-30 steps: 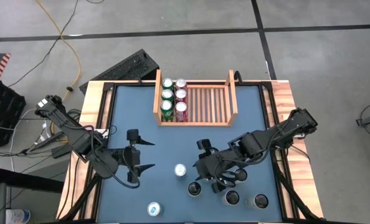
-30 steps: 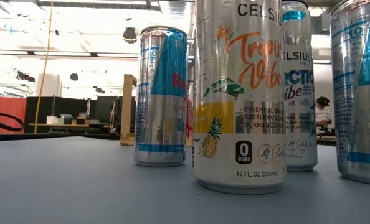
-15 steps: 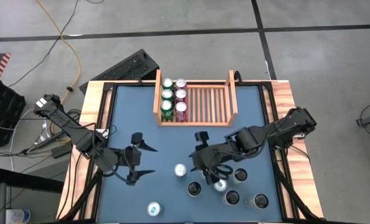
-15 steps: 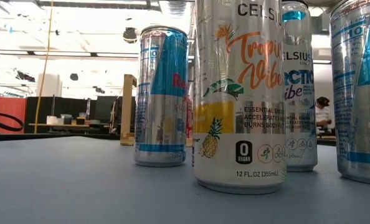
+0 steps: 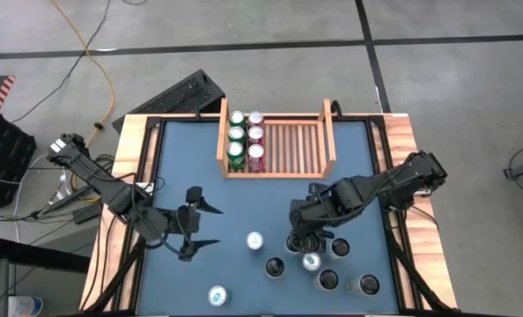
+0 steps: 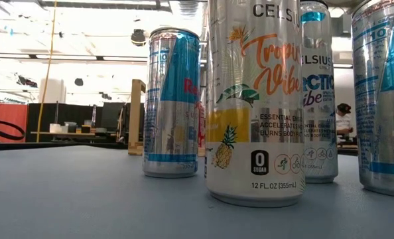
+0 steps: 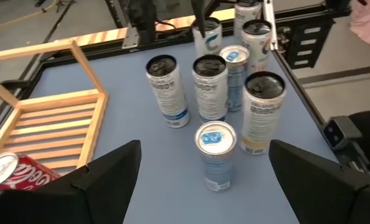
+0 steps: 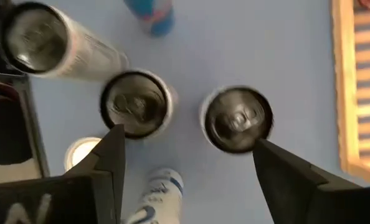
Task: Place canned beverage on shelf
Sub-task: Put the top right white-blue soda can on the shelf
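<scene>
The light-wood shelf (image 5: 288, 145) stands at the table's far middle, with several green and red cans (image 5: 246, 141) upright in its left end. Loose cans stand on the blue table (image 5: 178, 158) near the front: one (image 5: 255, 240) apart, and a cluster (image 5: 329, 280) to its right. My right gripper (image 5: 301, 236) is open and points down over the cluster's far-left cans (image 8: 238, 118), above their tops. My left gripper (image 5: 200, 227) is open and level at the front left, facing a lone can (image 7: 216, 152).
One more can (image 5: 217, 296) stands at the near edge. The shelf's right two thirds (image 5: 297, 145) are bare slats. The low view shows cans (image 6: 253, 99) close up and no gripper. A black box (image 5: 187, 92) lies beyond the table's far left corner.
My right gripper has gone toward the table's right edge and tipped from a slant to pointing down over the can cluster. It has opened wider. My left gripper has shifted slightly toward the near edge.
</scene>
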### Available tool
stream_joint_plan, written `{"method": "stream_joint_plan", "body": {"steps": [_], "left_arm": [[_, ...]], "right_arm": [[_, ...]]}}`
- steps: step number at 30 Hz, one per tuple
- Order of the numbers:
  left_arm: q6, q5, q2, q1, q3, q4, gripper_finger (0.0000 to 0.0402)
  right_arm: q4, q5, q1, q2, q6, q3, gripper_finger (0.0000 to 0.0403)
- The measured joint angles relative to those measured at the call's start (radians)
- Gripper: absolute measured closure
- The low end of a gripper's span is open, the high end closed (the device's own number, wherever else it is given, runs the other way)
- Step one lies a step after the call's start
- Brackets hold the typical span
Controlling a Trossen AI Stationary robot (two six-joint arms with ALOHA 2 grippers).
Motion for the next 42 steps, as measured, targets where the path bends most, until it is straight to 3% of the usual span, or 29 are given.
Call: {"method": "stream_joint_plan", "body": {"steps": [5,21,42], "left_arm": [[0.015,0.008,0.0,0.021,0.0,0.0,0.006],[0.012,0.156,0.0,0.084,0.0,-0.026,0.006],[-0.011,0.158,0.0,0.085,-0.034,0.008,0.006]], "right_arm": [[-0.059,0.064,0.004,-0.001,-0.006,0.0,0.0143],[-0.004,0.071,-0.098,-0.001,-0.178,-0.048,0.0143],[0.147,0.009,-0.117,0.0,-0.238,-0.195,0.0143]]}}
